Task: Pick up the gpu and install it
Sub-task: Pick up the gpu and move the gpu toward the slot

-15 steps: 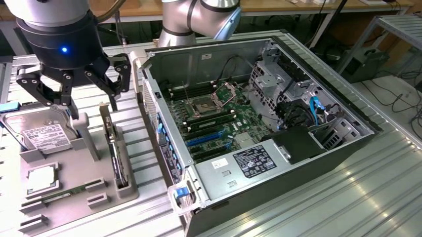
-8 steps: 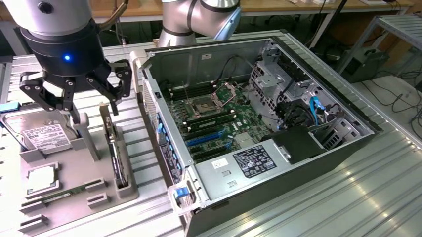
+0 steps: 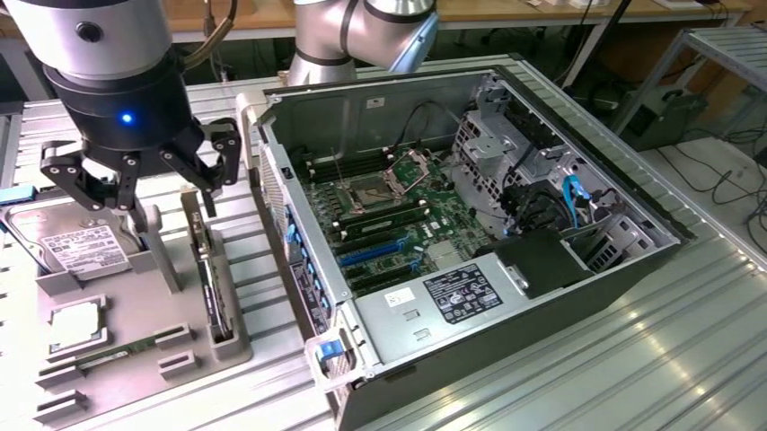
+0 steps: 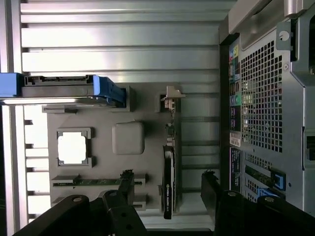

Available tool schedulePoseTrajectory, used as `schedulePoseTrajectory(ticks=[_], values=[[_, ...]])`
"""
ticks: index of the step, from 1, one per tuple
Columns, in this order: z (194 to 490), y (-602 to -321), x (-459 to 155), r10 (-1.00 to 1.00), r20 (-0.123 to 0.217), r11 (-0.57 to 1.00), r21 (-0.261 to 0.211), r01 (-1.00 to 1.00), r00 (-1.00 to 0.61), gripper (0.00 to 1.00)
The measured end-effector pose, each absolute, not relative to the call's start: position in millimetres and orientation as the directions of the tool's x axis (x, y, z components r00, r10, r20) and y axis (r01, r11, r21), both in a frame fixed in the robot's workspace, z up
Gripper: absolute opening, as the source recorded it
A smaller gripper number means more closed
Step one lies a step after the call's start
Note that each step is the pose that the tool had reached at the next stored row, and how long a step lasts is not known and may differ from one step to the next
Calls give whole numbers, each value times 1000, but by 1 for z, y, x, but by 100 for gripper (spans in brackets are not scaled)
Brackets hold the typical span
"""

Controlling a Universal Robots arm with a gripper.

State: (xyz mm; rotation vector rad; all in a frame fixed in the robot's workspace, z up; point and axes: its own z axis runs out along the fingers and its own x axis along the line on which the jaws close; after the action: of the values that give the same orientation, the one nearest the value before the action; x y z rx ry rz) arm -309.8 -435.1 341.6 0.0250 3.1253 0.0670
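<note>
Gripper [image 4: 168, 186]: wide open, empty, hovering above gpu [image 4: 168, 164].
gpu seat: on edge in grey tray [image 4: 147, 164] slot, beside computer case [image 4: 275, 98].

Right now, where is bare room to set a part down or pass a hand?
Bare table lies on the exterior view's right of the computer case; another bare stretch borders the hard drive and case. The tray is crowded: gpu, processor, memory stick, open gripper above. The gap between tray and case is narrow.
</note>
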Motion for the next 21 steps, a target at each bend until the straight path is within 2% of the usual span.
schedulePoseTrajectory(ticks=[21], values=[[318,-442,-310,16,-8,999,43,16,-1000,66]])
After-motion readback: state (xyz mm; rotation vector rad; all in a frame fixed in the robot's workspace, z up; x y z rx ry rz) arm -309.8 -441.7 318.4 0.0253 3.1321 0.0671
